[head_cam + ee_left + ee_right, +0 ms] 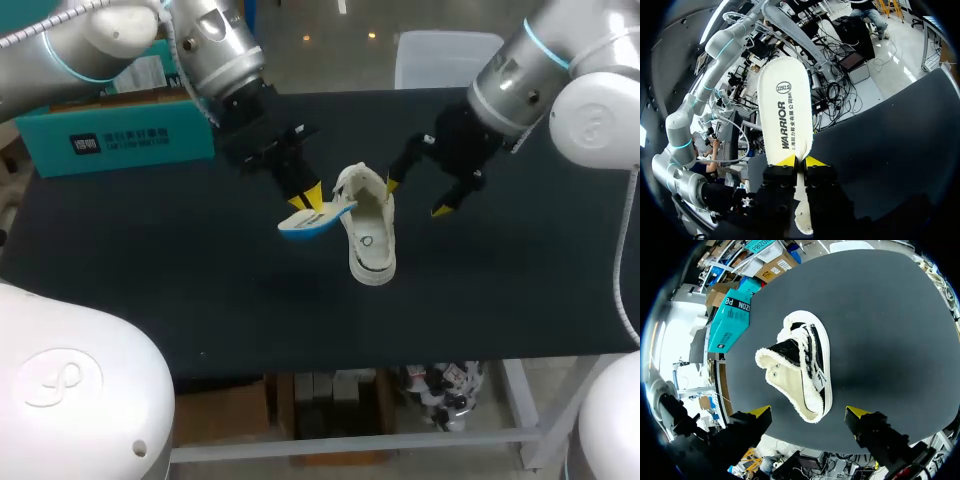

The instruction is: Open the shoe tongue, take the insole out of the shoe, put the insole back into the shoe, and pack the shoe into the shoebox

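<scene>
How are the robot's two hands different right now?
The left hand is shut on the white insole and holds it in the air. The right hand is open and holds nothing. The left hand's fingers sit close together, while the right hand's are spread wide, with the shoe lying ahead of them on the table. Both hands have yellow tips and are close to the shoe.

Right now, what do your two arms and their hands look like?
My left arm and right arm are rounded silver-grey and white tubes with thin light-blue rings at the joints and pale cables alongside. The left hand and right hand are black and blocky, each with two yellow tips.
</scene>
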